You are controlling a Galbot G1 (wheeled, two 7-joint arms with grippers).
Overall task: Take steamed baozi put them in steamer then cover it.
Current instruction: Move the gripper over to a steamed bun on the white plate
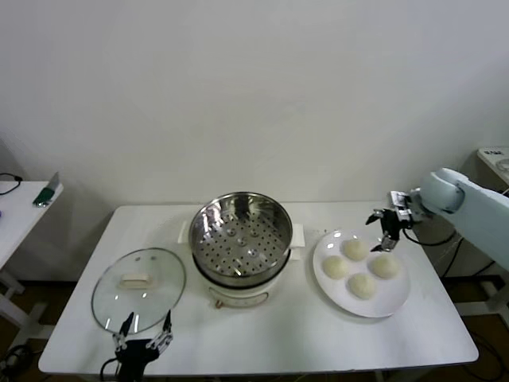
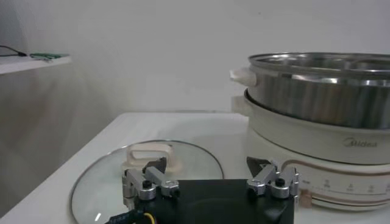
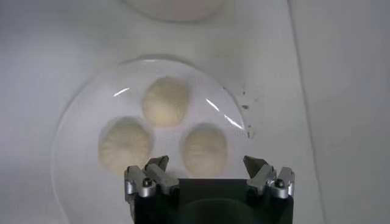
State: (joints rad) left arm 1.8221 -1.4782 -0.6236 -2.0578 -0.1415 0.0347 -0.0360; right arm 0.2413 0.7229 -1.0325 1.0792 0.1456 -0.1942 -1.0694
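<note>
While four steamed baozi (image 1: 361,267) sit on a white plate (image 1: 398,301) toward the table's (image 1: 262,342) right edge, the right tool (image 1: 387,228) hovers wide open at the plate's far rim. Mid-table stands the steamer (image 1: 241,237), uncovered. Its cover (image 1: 139,288) lies near the left edge, the wide-open left tool (image 1: 143,337) beside it at the front edge.

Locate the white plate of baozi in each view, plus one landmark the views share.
Head view: the white plate lies on the table right of the steamer, four baozi on it, right hand above its far edge.
Left wrist view: not in it.
Right wrist view: the plate lies below the open right hand, three baozi showing.
Shared landmark: the steamer's white base, cut off at the right wrist picture's edge.
</note>
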